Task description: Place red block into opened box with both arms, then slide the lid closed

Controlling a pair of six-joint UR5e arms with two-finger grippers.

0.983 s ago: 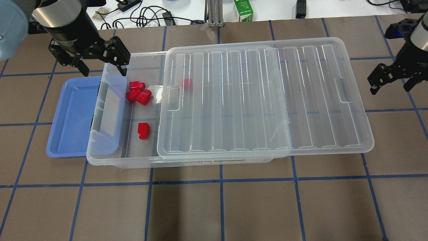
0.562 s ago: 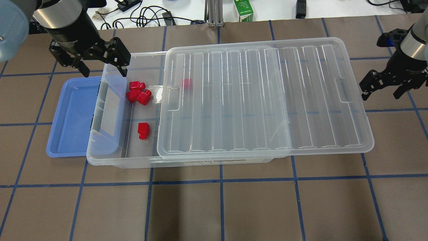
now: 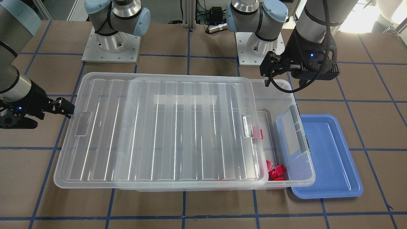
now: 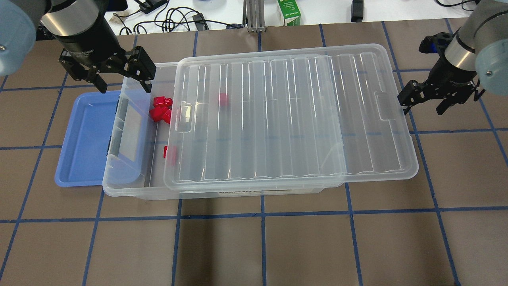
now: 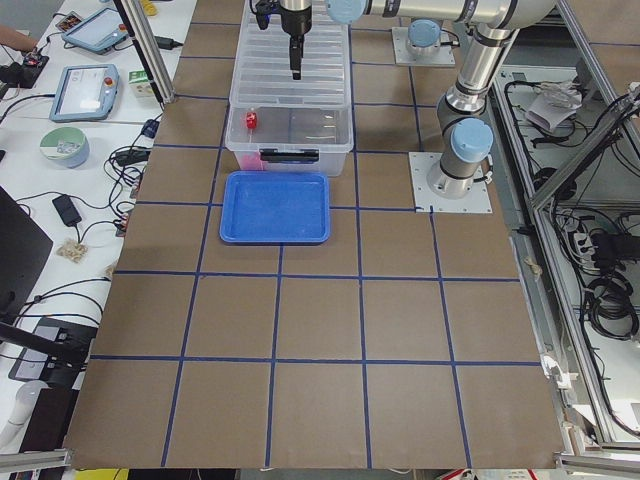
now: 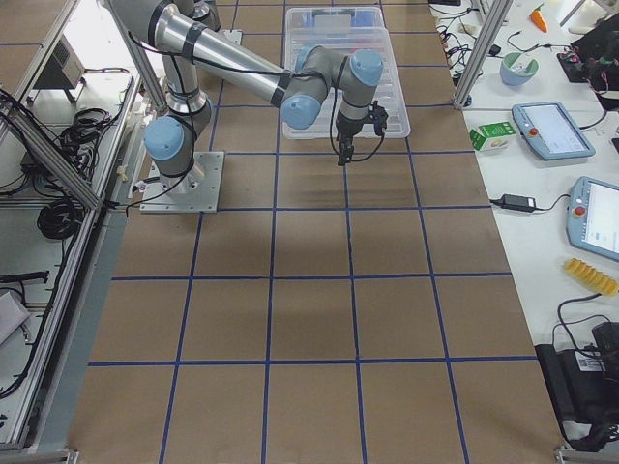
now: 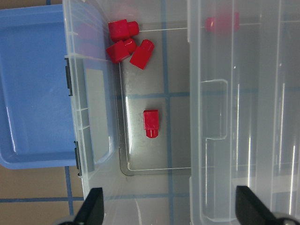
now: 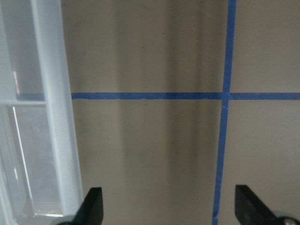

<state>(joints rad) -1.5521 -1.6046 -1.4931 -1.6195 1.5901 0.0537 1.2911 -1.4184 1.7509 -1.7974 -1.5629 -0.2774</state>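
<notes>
The red block [image 4: 170,154] [image 7: 151,123] lies alone on the floor of the clear box [image 4: 119,190], near its uncovered left end. The ribbed clear lid [image 4: 293,115] rests on the box and overhangs its right end. From overhead the lid's left edge overlaps the block. My left gripper [image 4: 123,82] [image 7: 171,208] hangs open above the box's back-left corner, holding nothing. My right gripper [image 4: 422,106] is open at the lid's right short end, one finger [image 3: 67,109] against the lid's edge [image 8: 56,117].
A bunch of like red blocks [image 4: 160,109] sits at the box's back left, and another [image 4: 223,99] shows under the lid. A shallow blue tray [image 4: 85,139] stands beside the box's left end. A green carton [image 4: 289,12] and cables lie beyond the table's far edge.
The lid has slid left over the box, narrowing the uncovered gap. My right gripper moved left with the lid's end. The left gripper stayed in place.
</notes>
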